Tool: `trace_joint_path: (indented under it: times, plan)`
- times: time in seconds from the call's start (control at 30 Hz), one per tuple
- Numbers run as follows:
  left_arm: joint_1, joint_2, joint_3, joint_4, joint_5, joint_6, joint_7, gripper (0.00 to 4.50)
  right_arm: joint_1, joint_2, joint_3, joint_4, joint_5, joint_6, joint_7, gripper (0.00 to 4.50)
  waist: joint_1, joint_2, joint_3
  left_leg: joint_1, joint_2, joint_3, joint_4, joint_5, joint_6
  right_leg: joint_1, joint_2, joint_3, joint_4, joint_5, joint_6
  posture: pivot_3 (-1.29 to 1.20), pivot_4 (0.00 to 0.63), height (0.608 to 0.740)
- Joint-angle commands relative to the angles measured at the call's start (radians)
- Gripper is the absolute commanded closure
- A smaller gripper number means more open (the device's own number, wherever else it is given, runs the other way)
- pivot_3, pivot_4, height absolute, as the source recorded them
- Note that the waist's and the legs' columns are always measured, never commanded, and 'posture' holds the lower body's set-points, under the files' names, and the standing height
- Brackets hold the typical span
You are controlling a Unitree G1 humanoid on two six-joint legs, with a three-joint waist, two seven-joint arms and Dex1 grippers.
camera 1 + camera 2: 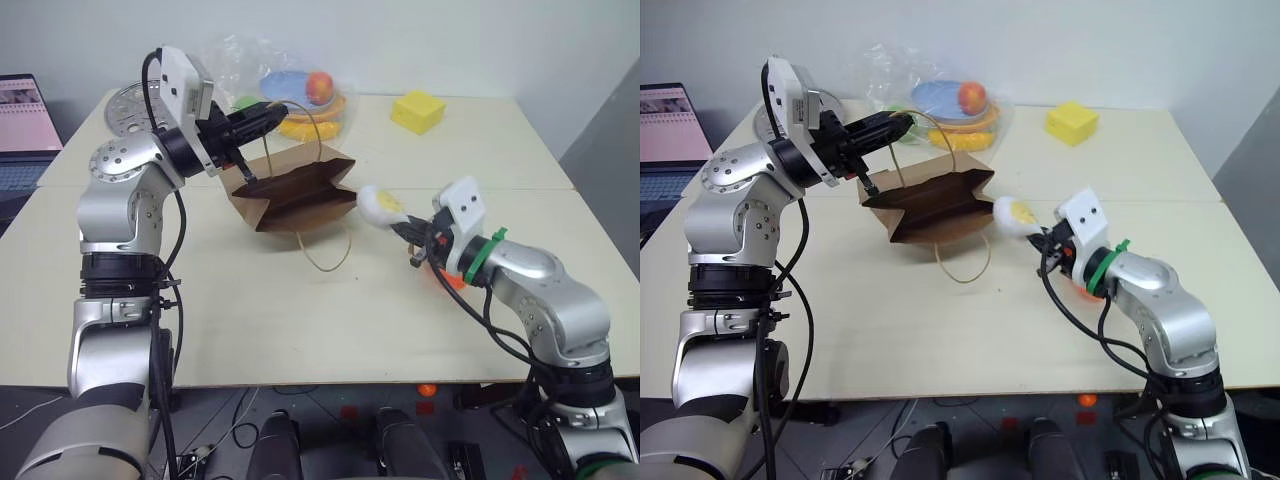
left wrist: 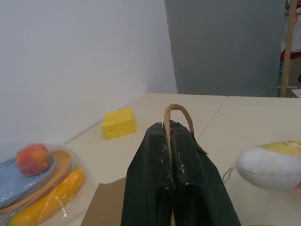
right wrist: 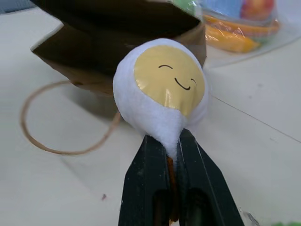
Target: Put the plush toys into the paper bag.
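Here the right end effector [image 3: 170,155] pinches a fuzzy round egg toy [image 3: 161,94].

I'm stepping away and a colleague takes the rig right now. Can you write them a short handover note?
Left gripper: shut on one cord handle of the paper bag, holding the mouth open above the table.
Right gripper: shut on the egg plush, lifted off the table just right of the bag's mouth.
Carrot plush: only an orange bit shows on the table behind the right arm.
Done: bag opened, egg picked up.
Left: drop the egg into the bag, then fetch the carrot and put it in too.
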Motion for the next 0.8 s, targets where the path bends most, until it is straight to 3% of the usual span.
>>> trace_joint_path:
  times: [0.03,0.13,0.4,0.8]
  plan:
    - [-0.027,0.0,0.006,-0.027,-0.006,-0.013,-0.001,4.5,-0.078,0.069,0.032,-0.043,0.049,0.076,-0.049,4.48,-0.001,0.0,0.0,0.0,0.0,0.0,0.0,0.0,0.0,0.0,0.0,0.0,0.0,0.0,0.0,0.0,0.15,0.74]
    - [-0.026,-0.004,0.003,-0.034,-0.005,-0.009,-0.001,4.5,-0.127,0.153,0.057,0.009,0.039,0.076,-0.102,4.48,0.0,0.0,0.0,0.0,0.0,0.0,0.0,0.0,0.0,0.0,0.0,0.0,0.0,0.0,0.0,0.0,0.15,0.74]
    - [-0.024,-0.02,0.003,-0.073,-0.024,0.022,0.009,4.5,-0.205,0.248,0.165,0.219,-0.093,-0.01,-0.203,4.48,0.008,0.0,0.0,-0.001,0.0,0.0,0.0,0.0,0.0,-0.001,0.0,0.0,-0.001,0.002,-0.004,0.0,0.15,0.74]
    - [-0.012,-0.035,0.019,-0.129,-0.074,0.097,0.015,4.5,-0.38,0.419,0.201,0.608,-0.17,-0.186,-0.208,4.48,0.005,0.0,0.0,-0.004,0.0,0.0,-0.001,0.0,0.0,-0.005,0.0,0.0,0.001,0.003,-0.004,0.0,0.15,0.74]
